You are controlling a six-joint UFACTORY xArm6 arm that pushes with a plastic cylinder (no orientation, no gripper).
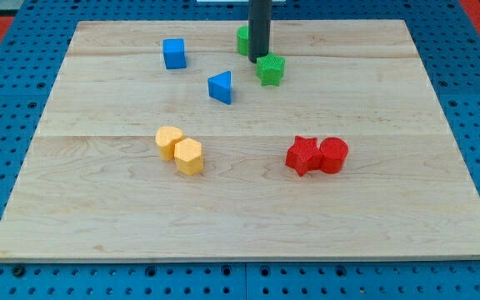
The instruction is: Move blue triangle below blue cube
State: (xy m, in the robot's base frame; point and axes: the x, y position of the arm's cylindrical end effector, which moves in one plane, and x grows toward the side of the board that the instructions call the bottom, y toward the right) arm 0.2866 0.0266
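Blue and small, the blue triangle block (221,87) sits on the wooden board (240,217), a little below the blue cube (173,53) and off to the view's right of it. My tip (259,58) is near the view's top, touching the green star block (270,70), with another green block (243,39) partly hidden behind the rod. I have no jaws, only a rod. The triangle looks light, hard and easy to slide. I think a push on its right side should send it left, under the cube.
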